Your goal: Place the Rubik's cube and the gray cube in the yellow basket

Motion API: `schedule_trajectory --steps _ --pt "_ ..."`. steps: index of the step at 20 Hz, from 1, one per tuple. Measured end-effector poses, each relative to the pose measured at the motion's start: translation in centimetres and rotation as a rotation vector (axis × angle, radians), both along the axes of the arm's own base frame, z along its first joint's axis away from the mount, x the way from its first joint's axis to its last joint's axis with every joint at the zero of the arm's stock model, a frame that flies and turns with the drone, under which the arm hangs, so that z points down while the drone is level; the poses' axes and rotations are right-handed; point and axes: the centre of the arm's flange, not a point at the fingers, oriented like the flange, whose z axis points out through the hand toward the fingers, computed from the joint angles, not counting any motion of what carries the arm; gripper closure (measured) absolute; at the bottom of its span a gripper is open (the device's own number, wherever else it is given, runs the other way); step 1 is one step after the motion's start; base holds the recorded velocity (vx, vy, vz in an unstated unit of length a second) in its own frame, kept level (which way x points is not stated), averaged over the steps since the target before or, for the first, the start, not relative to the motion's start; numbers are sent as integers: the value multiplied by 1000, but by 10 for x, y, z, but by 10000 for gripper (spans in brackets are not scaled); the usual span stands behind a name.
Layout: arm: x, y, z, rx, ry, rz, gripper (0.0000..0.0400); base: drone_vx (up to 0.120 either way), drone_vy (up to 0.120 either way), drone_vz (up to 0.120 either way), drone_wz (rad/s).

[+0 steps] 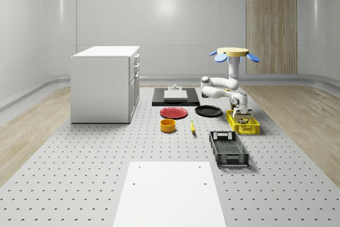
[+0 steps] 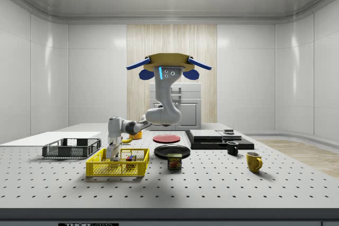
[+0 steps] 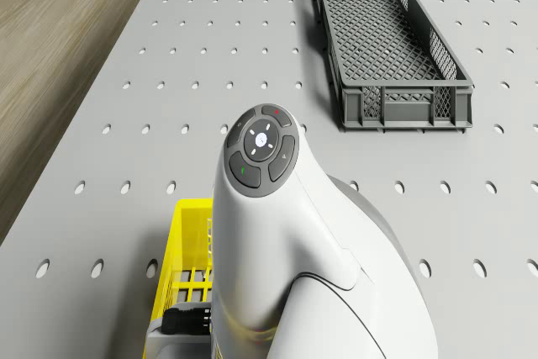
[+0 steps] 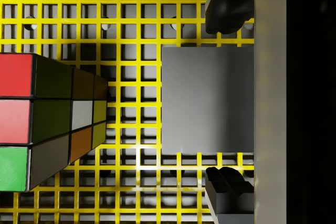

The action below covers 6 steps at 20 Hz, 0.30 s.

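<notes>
**Both cubes lay inside the basket**

Whole-scene view: we hovered right of centre, our tool (image 1: 240, 111) lowered into the yellow basket (image 1: 243, 122) on the counter (image 1: 79, 174).

Side view: a can (image 2: 175, 161) at lower centre had a label that read SPAM.

Wrist view: fingers (image 4: 227, 3) stood apart, flanking the gray cube (image 4: 207, 99) without gripping. The Rubik's cube (image 4: 47, 119) sat at left. We judged both rigid, light, best held on flat opposite faces.

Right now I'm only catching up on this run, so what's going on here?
The drone hovers beside the yellow basket, its arm reaching down into it. In the wrist view, the gray cube lies on the basket floor between the fingers, which stand just clear of it. The Rubik's cube sits in the basket beside it. Both cubes appear delivered.
</notes>
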Motion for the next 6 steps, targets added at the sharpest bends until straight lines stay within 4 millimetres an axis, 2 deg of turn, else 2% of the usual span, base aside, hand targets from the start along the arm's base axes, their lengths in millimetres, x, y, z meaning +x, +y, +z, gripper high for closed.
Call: schedule_trajectory --steps 6 --pt "0 0 -11 0 0 0 5 0 0 0 0"
